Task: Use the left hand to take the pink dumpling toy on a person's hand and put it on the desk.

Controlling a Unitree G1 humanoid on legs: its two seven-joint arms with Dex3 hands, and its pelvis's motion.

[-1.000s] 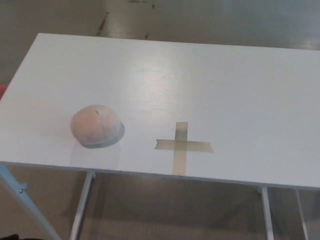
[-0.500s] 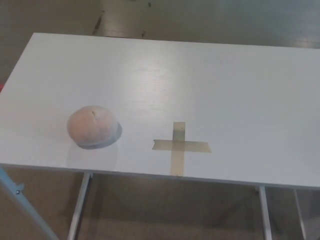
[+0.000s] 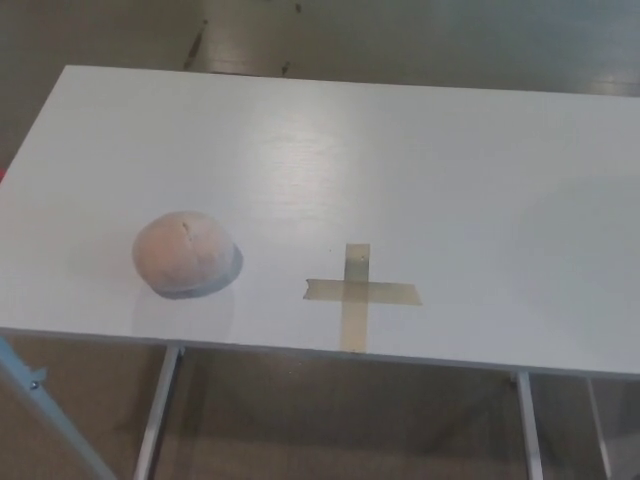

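The pink dumpling toy sat at the lower left of the white counter (left of a tape cross); neither robot hand showed, so their state couldn't be told.

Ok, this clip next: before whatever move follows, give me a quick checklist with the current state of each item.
1. Pink dumpling toy on the desk: ok, it rests on the white top, left of the tape cross.
2. Toy apart from the tape cross: ok, a clear gap lies between them.
3. Toy away from the near desk edge: ok, though it sits fairly close to it.
4. Left hand clear of the toy: ok, it is not in view.
5. Right hand state: cannot tell, it is not in view.
6. Person's hand near the desk: none shows.
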